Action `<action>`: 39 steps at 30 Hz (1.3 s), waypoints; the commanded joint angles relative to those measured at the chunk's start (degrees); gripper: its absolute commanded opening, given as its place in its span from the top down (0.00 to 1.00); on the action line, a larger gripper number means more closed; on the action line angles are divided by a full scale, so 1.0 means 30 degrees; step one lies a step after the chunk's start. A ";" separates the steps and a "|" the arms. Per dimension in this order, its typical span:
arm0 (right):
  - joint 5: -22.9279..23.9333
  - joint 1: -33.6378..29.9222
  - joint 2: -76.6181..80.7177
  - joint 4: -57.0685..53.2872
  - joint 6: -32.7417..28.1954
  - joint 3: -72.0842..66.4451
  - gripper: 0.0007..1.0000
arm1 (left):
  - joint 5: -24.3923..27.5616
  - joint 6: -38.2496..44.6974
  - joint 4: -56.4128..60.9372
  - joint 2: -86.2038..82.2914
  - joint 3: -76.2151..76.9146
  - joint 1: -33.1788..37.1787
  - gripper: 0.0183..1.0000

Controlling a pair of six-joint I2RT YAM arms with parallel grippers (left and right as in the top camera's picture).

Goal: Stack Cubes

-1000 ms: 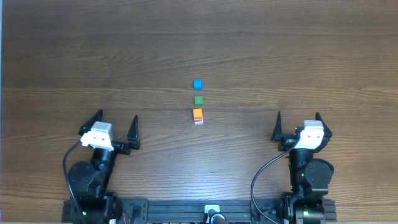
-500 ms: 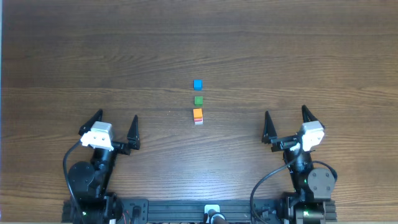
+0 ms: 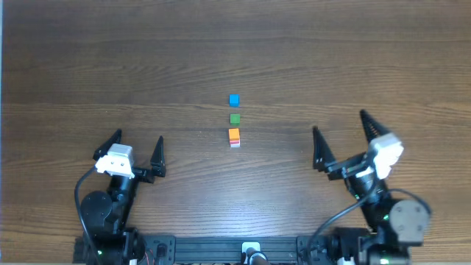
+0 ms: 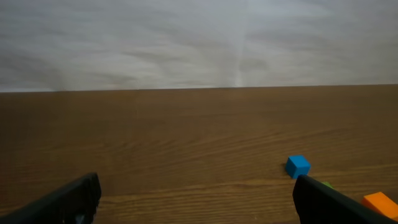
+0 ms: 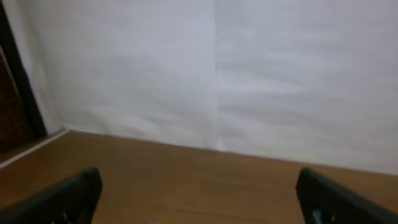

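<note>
Three cubes lie in a short line at the middle of the wooden table: a blue cube [image 3: 234,100] farthest from the arms, a green cube [image 3: 235,118] in front of it, and an orange cube [image 3: 234,136] nearest, which appears to rest on a pale one. The blue cube [image 4: 298,166] and the orange cube [image 4: 380,203] also show in the left wrist view. My left gripper [image 3: 135,152] stands open at the lower left, well away from the cubes. My right gripper [image 3: 340,138] is open at the lower right, tilted toward the cubes and lifted off the table.
Bare wooden tabletop [image 3: 147,59] stretches all round the cubes. A white wall [image 5: 249,81] stands beyond the table's far edge. Both arm bases [image 3: 250,250] sit along the near edge.
My right gripper has swung toward the middle and risen, its wrist shifting to the right. The left arm and the cubes have kept still.
</note>
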 commanded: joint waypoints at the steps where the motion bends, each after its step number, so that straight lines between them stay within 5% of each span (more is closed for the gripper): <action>1: -0.1829 0.0124 0.4787 -0.2331 -0.0627 0.5588 0.01 | 0.0058 0.0277 -0.0022 -0.0175 -0.0102 -0.0073 0.00; 7: -0.1268 0.1734 1.1672 -0.7657 -0.0699 1.2874 0.01 | 0.0058 0.0284 -0.0022 -0.0175 -0.0102 -0.0073 0.00; 14: 0.3067 0.6907 1.8702 -1.2021 -0.0430 1.8578 0.01 | 0.0058 0.0284 -0.0022 -0.0175 -0.0102 -0.0073 0.00; 22: 0.6557 1.1045 2.5427 -1.4498 0.3038 2.0801 0.01 | 0.0058 0.0284 -0.0022 -0.0175 -0.0102 -0.0073 0.00; 39: 0.7198 1.2786 3.2968 -1.5577 0.6251 2.0837 0.01 | 0.0058 0.0284 -0.0022 -0.0175 -0.0102 -0.0073 0.00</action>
